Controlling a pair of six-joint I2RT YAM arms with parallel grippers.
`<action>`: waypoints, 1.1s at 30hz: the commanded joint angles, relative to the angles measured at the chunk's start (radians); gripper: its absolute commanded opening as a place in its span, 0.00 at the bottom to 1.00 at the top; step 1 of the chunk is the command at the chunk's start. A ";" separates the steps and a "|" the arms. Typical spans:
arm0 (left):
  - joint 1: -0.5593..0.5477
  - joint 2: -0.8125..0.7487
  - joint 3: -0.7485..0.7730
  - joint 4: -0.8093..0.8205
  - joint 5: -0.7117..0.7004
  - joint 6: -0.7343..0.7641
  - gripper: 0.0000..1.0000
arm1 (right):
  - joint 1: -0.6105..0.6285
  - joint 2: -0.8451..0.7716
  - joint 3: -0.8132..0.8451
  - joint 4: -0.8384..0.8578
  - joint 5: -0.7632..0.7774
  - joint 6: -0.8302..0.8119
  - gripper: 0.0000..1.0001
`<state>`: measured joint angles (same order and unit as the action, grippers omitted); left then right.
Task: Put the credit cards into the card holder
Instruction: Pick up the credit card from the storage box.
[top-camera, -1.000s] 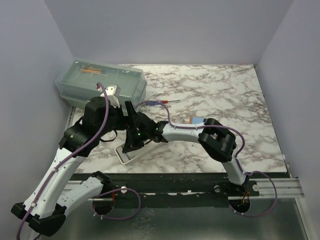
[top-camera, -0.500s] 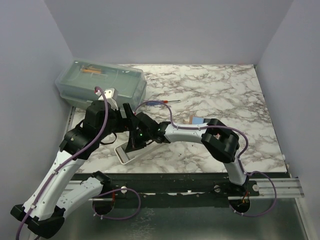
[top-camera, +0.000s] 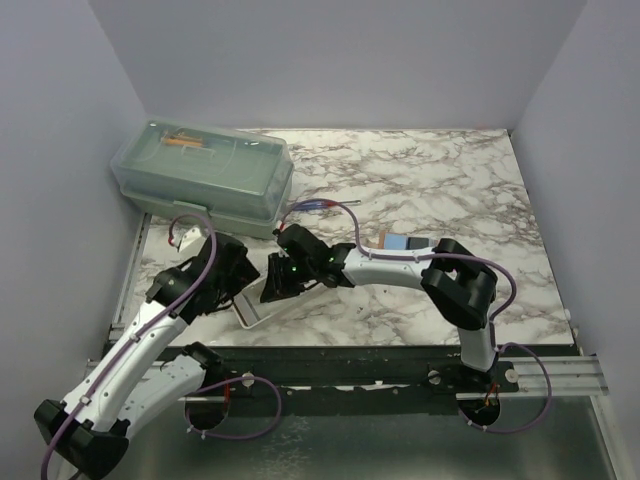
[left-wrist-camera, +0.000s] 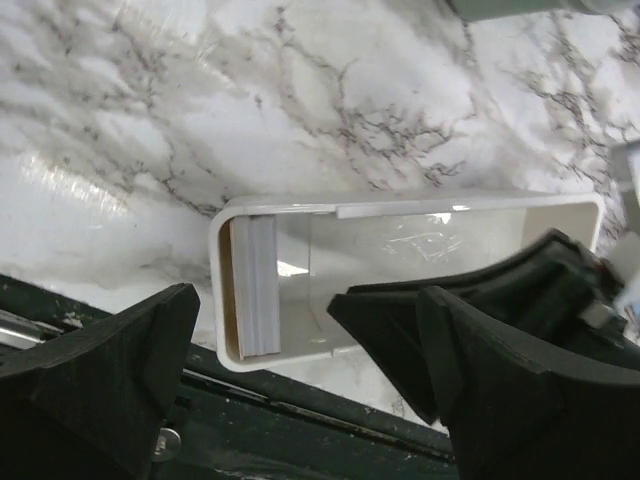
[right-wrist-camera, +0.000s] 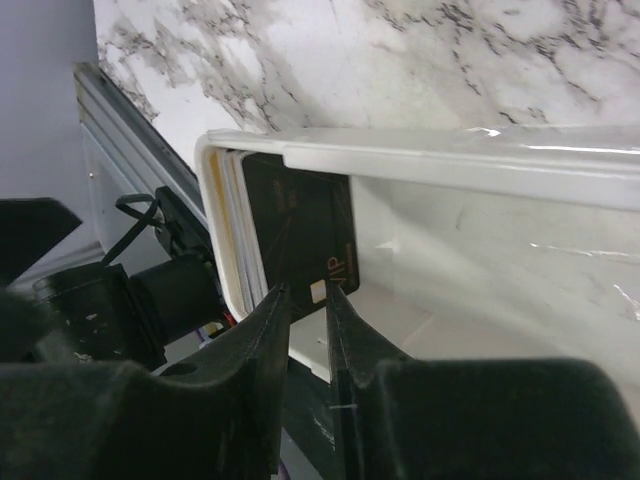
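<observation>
A white tray (top-camera: 250, 312) lies at the table's near edge. A stack of pale credit cards (left-wrist-camera: 255, 285) stands on edge at its near end. A black card marked VIP (right-wrist-camera: 300, 230) leans on that stack (right-wrist-camera: 232, 235). My right gripper (right-wrist-camera: 307, 290) reaches into the tray (right-wrist-camera: 420, 150), its jaws narrowly open short of the black card. My left gripper (left-wrist-camera: 310, 395) hovers wide open over the tray's (left-wrist-camera: 450, 205) near end, holding nothing. In the top view the tan card holder (top-camera: 384, 240) and a blue card (top-camera: 405, 243) lie behind the right arm, partly hidden.
A translucent green lidded box (top-camera: 205, 178) stands at the back left. A red and blue pen-like tool (top-camera: 320, 204) lies beside it. The two grippers (top-camera: 243, 285) (top-camera: 272, 290) sit close together at the tray. A black metal rail (top-camera: 380, 360) runs along the front edge.
My left arm has drawn back and down to the near left, and its jaws have opened wider. The right gripper stayed in the tray, farther from the card stack.
</observation>
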<state>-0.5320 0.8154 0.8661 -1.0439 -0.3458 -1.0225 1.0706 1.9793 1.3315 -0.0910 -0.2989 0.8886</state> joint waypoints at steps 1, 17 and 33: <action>0.003 -0.105 -0.108 -0.067 -0.110 -0.328 0.99 | -0.020 -0.038 -0.059 0.021 0.025 -0.011 0.26; 0.004 -0.198 -0.377 0.278 -0.048 -0.457 0.99 | -0.031 -0.041 -0.062 0.013 -0.042 -0.055 0.36; 0.050 -0.097 -0.376 0.460 0.114 -0.308 0.96 | -0.030 -0.018 -0.065 0.121 -0.078 0.109 0.49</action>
<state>-0.5068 0.7280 0.4923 -0.6506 -0.3237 -1.4181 1.0386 1.9553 1.2583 -0.0315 -0.3573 0.9375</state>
